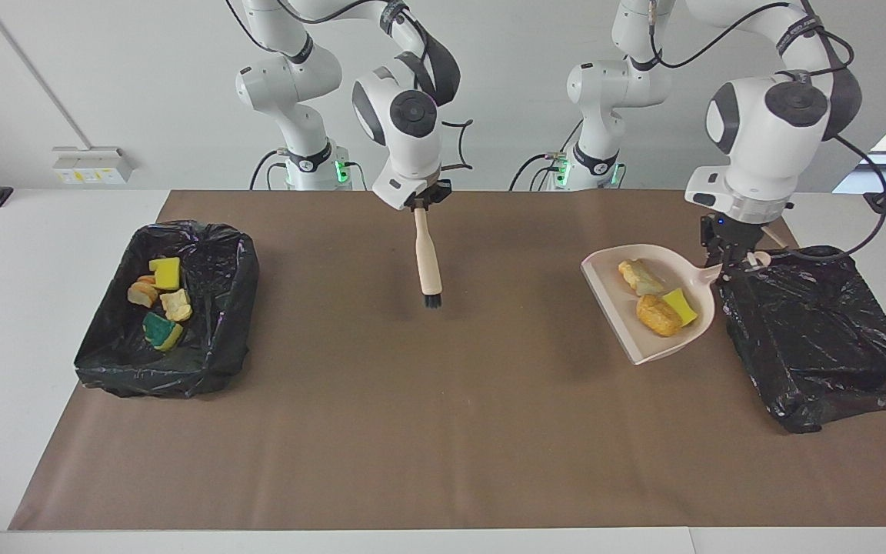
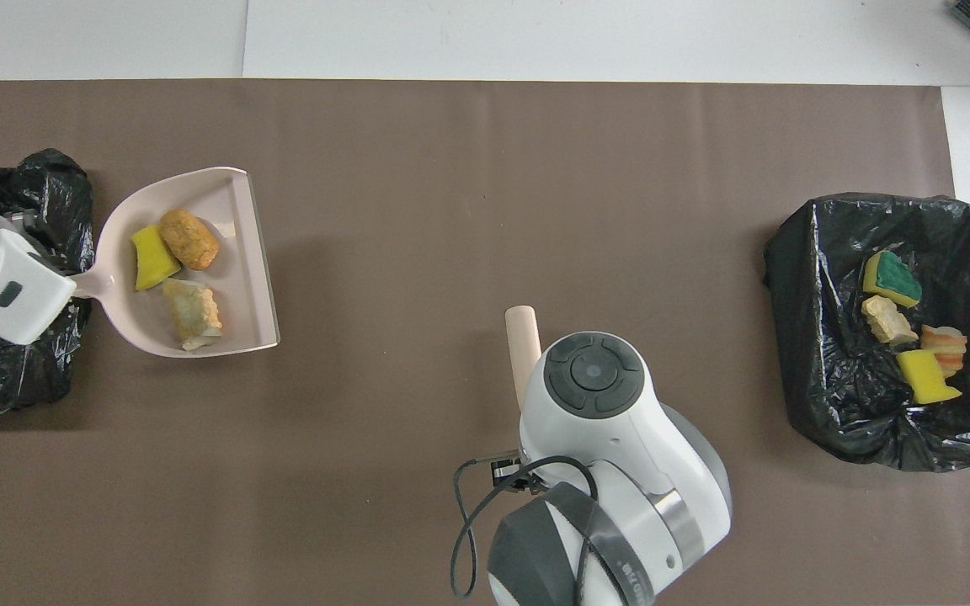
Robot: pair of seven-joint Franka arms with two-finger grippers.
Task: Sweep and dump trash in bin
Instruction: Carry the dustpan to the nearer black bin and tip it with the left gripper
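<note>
Three scraps [image 1: 654, 300] ride in the dustpan [image 1: 627, 338] clamped by the left jaws beside the empty bin [image 1: 820, 338]; four lie in the other bin [image 1: 181, 369], while the right jaws grip the brush [image 1: 428, 261].

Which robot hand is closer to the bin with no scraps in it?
Left. The left hand holds the dustpan handle at the empty bin's edge; the right hand holds the brush over mid-table.

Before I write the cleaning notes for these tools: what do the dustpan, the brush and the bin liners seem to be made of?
Dustpan: likely moulded plastic, pale pink, smooth with a soft sheen and one-piece rim.
Brush: handle looks like light unpainted wood, matte, though beige plastic is possible; bristles dark, fibre unclear.
Bin liners: thin black plastic film, glossy and crinkled, with bright highlights on the folds.
</note>
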